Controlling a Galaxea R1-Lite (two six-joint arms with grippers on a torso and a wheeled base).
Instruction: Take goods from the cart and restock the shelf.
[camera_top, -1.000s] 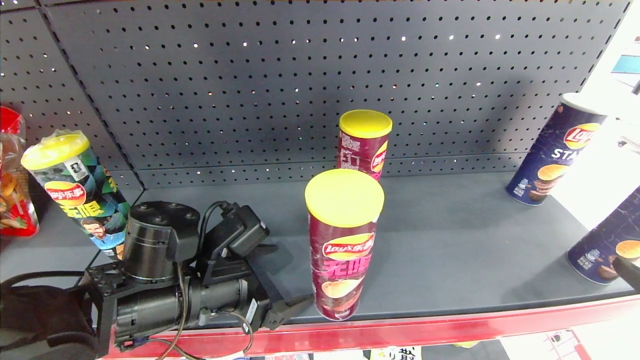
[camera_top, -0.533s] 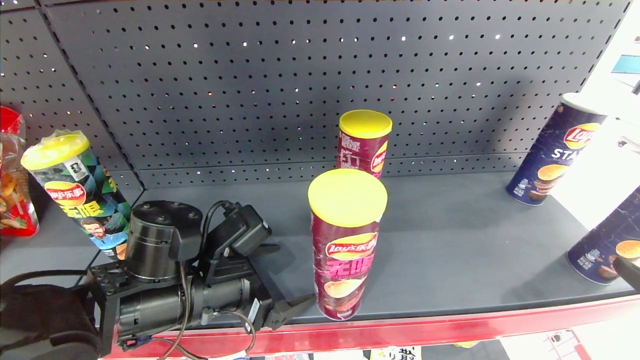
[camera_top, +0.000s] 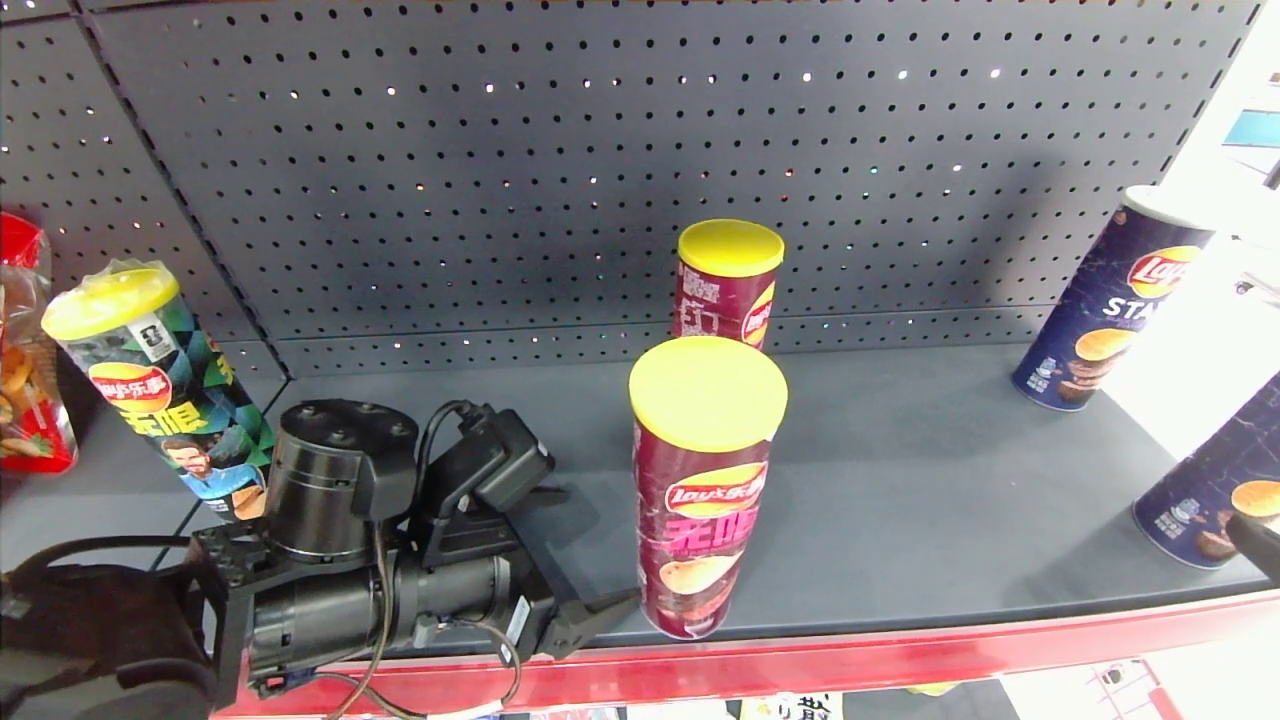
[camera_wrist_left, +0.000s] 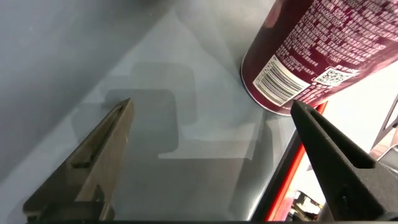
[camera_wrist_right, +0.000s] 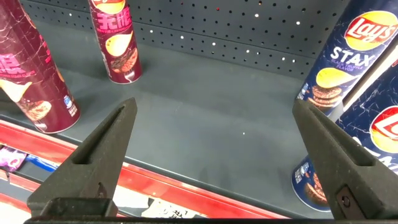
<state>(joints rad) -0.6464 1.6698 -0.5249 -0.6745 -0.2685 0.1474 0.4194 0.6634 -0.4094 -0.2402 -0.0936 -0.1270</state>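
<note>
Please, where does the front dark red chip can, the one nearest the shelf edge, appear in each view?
Head view: the front chip can stands at centre, by the red shelf edge, before the back can.
Left wrist view: its base stands just beyond the open left gripper, beside the red edge.
Right wrist view: it stands closer to the camera than the back can.
Shared landmark: the red shelf edge.
</note>
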